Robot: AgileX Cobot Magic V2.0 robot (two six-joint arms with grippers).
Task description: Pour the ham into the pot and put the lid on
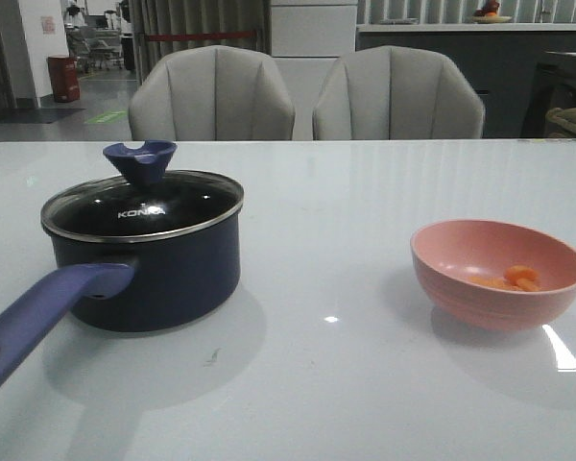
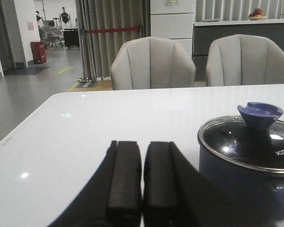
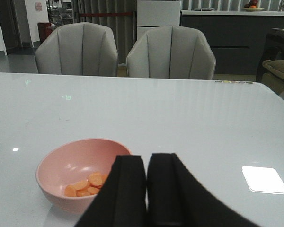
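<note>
The dark navy pot [image 1: 158, 274] stands on the left of the table, its long blue-purple handle [image 1: 38, 322] pointing to the front left. The glass lid [image 1: 144, 206] with its notched knob [image 1: 139, 161] sits on the pot. The ham [image 1: 515, 279], several orange pieces, lies in the pink bowl [image 1: 497, 273] on the right. The left gripper [image 2: 143, 182] is shut and empty, beside the pot [image 2: 248, 170]. The right gripper [image 3: 146, 189] is shut and empty, just next to the pink bowl [image 3: 73, 163] holding the ham [image 3: 87, 184]. Neither gripper shows in the front view.
The white glossy table [image 1: 346, 384] carries the pot and bowl. Two grey chairs [image 1: 211, 96] [image 1: 398, 96] stand behind its far edge. A counter and curtains lie further back.
</note>
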